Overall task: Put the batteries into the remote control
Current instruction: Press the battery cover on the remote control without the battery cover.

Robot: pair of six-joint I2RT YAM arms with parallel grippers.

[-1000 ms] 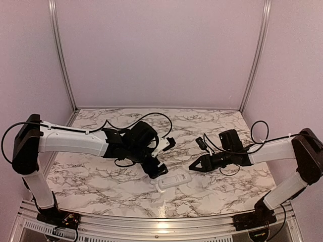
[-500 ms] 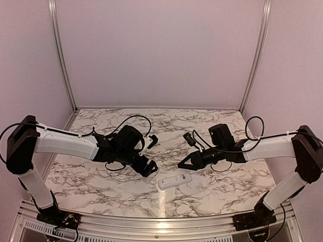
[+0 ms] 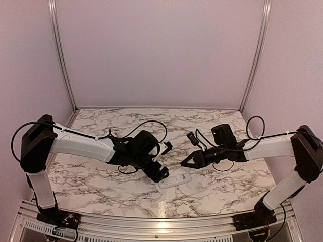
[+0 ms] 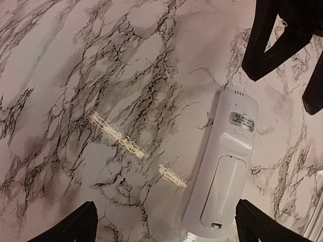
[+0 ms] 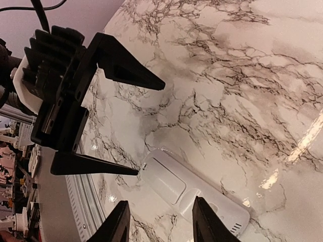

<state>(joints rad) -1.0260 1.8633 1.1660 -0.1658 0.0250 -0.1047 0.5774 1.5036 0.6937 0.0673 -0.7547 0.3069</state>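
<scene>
Face-down remote control (image 3: 174, 180) on table (image 3: 101, 187); left tool (image 3: 160, 174) wide open, right tool (image 3: 185, 162) part-open, both seemingly empty.

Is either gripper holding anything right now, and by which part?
Nothing is held. The left gripper and right gripper are both open and empty; the remote control lies back up on the table.
</scene>
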